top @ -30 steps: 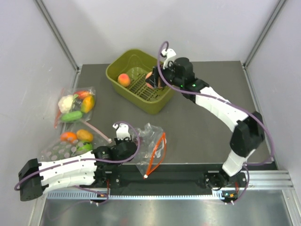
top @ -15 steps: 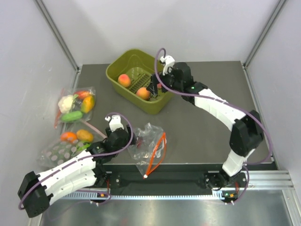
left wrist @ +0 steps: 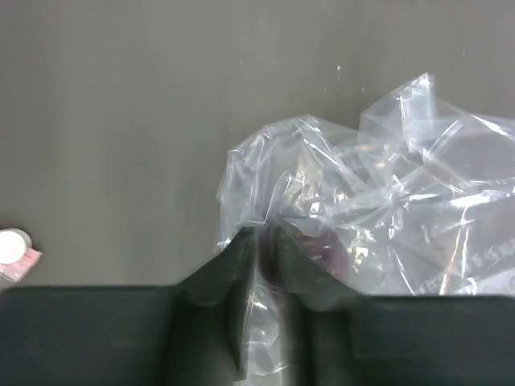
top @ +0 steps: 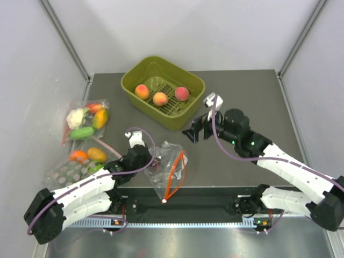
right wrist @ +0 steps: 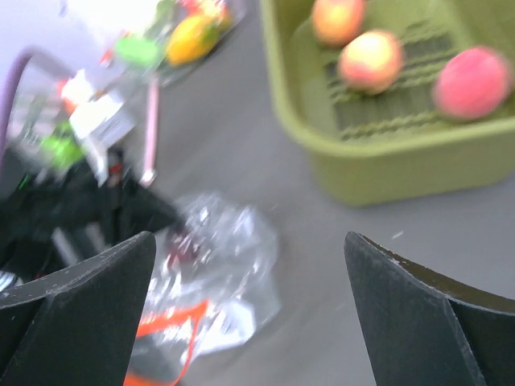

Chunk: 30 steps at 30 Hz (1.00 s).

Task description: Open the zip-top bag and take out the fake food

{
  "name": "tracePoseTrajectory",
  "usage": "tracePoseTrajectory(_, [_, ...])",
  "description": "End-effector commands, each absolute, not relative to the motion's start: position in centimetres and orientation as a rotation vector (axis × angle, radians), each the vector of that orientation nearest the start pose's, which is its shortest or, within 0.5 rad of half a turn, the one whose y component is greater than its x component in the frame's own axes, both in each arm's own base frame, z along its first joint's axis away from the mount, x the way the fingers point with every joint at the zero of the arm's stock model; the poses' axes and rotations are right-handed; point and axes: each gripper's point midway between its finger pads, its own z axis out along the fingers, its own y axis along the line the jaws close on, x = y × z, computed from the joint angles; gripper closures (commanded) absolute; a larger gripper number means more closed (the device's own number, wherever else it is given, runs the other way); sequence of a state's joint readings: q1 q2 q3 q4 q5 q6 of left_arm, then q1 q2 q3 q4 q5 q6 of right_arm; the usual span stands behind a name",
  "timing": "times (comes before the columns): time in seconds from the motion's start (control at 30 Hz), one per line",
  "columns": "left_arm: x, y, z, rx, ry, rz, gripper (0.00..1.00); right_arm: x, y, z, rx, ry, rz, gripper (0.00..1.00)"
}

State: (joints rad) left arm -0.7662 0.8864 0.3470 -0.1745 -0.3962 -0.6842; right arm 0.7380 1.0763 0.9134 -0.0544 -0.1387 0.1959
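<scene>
Top external view: a dark, matte surface (top: 242,91) carried everything.
Zip-top bag (top: 173,165): crinkly clear film, crumpled into glossy folds, with an orange-red zip strip curling along its right side. It lay near the front edge of the surface, between the two arms.
Fake food (top: 160,99): three smooth, round peach-like fruits, orange-yellow blushing pink-red, and a dark red one still in the bag. The three sat in a row in the basket, out of the bag.
Basket (top: 180,121): olive-green plastic, rounded-rectangular, with a slatted floor. It stood at the back, well apart from the bag.
Left hand (top: 153,161): narrow, its dark fingers pinched on a fold of the bag's film at its left side.
Right hand (top: 193,131): wide and empty, between basket and bag.
Cauliflower bag (top: 86,118): clear, at the left edge, showing white and green pieces.
Second bag (top: 80,161): clear, just nearer, holding orange and green pieces.
</scene>
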Motion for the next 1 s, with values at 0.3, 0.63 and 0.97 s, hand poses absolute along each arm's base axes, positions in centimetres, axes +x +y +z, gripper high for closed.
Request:
tracePoseTrajectory(0.3, [21.2, -15.1, 5.5, -0.148, 2.227, -0.417, 1.0, 13.1, 31.0, 20.1, -0.681, 1.862, 0.875, 0.2])
tracePoseTrajectory(0.63, [21.0, -15.7, 5.5, -0.146, 2.238, -0.451, 1.0, 8.2, 33.9, 16.8, -0.87, 1.877, 0.984, 0.46])
tracePoseTrajectory(0.97, [20.8, -16.1, 6.0, -0.133, 2.239, -0.488, 1.0, 9.9, 35.7, 14.4, -0.909, 1.923, 0.844, 0.45])
